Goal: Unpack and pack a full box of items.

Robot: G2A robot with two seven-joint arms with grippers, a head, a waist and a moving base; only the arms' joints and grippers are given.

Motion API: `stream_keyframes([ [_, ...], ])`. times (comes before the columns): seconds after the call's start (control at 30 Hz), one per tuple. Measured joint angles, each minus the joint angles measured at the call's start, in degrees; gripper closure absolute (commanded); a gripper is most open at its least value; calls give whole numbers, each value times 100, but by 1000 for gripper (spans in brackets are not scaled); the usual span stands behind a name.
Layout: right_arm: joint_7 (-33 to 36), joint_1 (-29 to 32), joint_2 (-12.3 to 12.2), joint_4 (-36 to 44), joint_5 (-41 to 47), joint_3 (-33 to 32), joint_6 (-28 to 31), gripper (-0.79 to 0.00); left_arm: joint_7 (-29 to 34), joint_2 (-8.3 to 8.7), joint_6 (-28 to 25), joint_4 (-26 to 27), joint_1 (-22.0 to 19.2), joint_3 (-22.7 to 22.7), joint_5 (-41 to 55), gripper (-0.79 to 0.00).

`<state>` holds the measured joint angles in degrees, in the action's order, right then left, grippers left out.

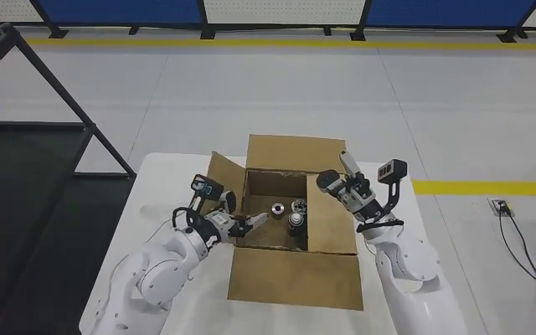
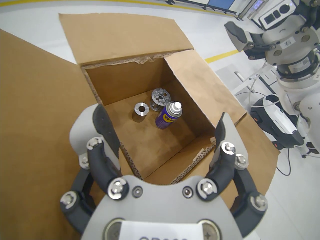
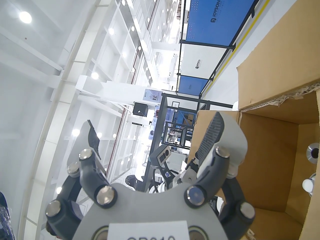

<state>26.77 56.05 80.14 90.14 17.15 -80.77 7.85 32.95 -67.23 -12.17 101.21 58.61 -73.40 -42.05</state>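
An open cardboard box (image 1: 289,276) stands on the white table (image 1: 163,188) with three flaps folded out. On its floor stand a blue spray can (image 2: 167,116) with a white cap, a short metal ring (image 2: 141,109) and a flanged metal part (image 2: 160,98). My left gripper (image 2: 163,136) hangs open over the box's left wall, above and short of the items, with nothing between its fingers. My right gripper (image 3: 152,138) is open and tilted upward above the right flap (image 1: 337,172), holding nothing. The ring (image 3: 313,152) and the can's cap (image 3: 308,184) show at the right wrist view's edge.
The box flaps (image 1: 295,152) spread out on all sides but the right and cover much of the table. A black metal frame (image 1: 59,92) stands at the left of the table. A cable and a floor socket (image 1: 501,207) lie to the right.
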Motion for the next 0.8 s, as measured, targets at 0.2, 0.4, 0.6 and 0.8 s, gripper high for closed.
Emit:
stream_keyframes([
  [0.2,49,-48,-16,-58,24,28,8,-785,181,62,194,-57,38,-495,155,-785],
  [0.4,51,-47,-30,-45,33,54,25,-785,347,84,-60,-264,-196,-601,461,-785],
  [0.6,13,17,-47,37,-7,76,12,-785,390,48,-53,-343,-512,-262,416,-785],
  [0.8,-57,147,-65,176,-45,85,11,-785,661,-42,225,-821,-1101,284,361,-785],
])
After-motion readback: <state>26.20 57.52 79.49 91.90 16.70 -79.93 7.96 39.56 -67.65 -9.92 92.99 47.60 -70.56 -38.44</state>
